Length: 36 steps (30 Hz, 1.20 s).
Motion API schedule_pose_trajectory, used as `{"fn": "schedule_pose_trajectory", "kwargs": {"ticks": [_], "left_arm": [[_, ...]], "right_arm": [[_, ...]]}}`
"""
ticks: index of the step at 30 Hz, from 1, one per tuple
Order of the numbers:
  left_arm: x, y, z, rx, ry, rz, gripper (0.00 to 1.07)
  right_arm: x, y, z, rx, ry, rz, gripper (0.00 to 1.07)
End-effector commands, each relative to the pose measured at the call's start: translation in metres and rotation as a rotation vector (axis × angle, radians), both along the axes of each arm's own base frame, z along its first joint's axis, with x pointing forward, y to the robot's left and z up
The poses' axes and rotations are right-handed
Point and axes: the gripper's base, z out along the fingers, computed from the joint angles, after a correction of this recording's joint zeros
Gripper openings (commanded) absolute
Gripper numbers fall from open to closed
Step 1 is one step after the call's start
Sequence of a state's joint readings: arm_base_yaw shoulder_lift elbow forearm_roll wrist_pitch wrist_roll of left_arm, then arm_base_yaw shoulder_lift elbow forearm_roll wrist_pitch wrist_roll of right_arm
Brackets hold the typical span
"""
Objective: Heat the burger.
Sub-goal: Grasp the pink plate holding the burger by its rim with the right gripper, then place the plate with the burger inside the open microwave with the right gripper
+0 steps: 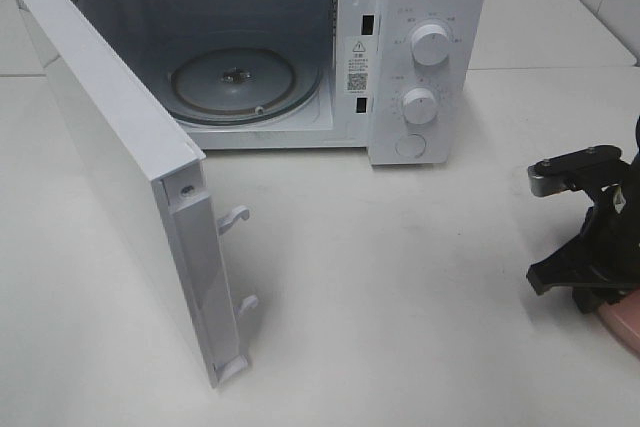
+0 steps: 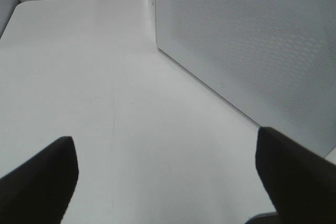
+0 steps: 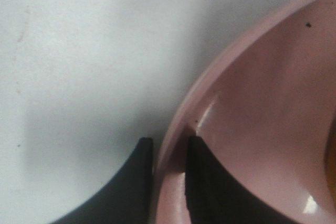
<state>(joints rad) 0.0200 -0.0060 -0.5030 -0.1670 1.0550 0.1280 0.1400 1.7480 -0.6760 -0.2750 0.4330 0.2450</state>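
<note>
In the right wrist view my right gripper (image 3: 169, 156) is closing on the rim of the pink plate (image 3: 262, 103), one finger outside the rim and one inside. In the high view that gripper (image 1: 598, 299) is at the table's right edge, over a sliver of the plate (image 1: 625, 325). The burger is out of view apart from a thin brown strip at the frame edge, too little to identify. My left gripper (image 2: 168, 182) is open above bare table, beside a white perforated panel (image 2: 247, 45).
The white microwave (image 1: 420, 47) stands at the back with its door (image 1: 110, 167) swung wide open towards the front left. Its glass turntable (image 1: 240, 82) is bare. Door latches (image 1: 238, 217) stick out from the door's edge.
</note>
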Motion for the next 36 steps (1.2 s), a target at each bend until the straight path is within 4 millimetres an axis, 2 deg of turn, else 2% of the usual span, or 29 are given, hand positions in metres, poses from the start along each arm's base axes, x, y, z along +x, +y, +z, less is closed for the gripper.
{"fn": "schedule_pose_trajectory", "kwargs": {"ticks": [1, 12, 17, 20, 30, 36], "left_arm": [[-0.002, 0.000, 0.000, -0.007, -0.032, 0.000, 0.84], [-0.002, 0.000, 0.000, -0.007, -0.032, 0.000, 0.84], [-0.002, 0.000, 0.000, -0.007, -0.032, 0.000, 0.84], [-0.002, 0.000, 0.000, -0.007, -0.032, 0.000, 0.84], [-0.002, 0.000, 0.000, -0.007, -0.032, 0.000, 0.84], [-0.002, 0.000, 0.000, -0.007, -0.032, 0.000, 0.84]], "right_arm": [[-0.005, -0.003, -0.008, -0.004, 0.054, -0.028, 0.00], [-0.007, -0.004, -0.001, -0.025, 0.050, -0.053, 0.00], [-0.010, -0.008, 0.012, -0.101, 0.023, -0.087, 0.00], [-0.010, -0.007, 0.014, -0.112, 0.019, -0.081, 0.00], [-0.016, 0.006, 0.023, -0.223, 0.014, -0.052, 0.00], [-0.024, 0.017, 0.041, -0.285, -0.030, -0.001, 0.00]]}}
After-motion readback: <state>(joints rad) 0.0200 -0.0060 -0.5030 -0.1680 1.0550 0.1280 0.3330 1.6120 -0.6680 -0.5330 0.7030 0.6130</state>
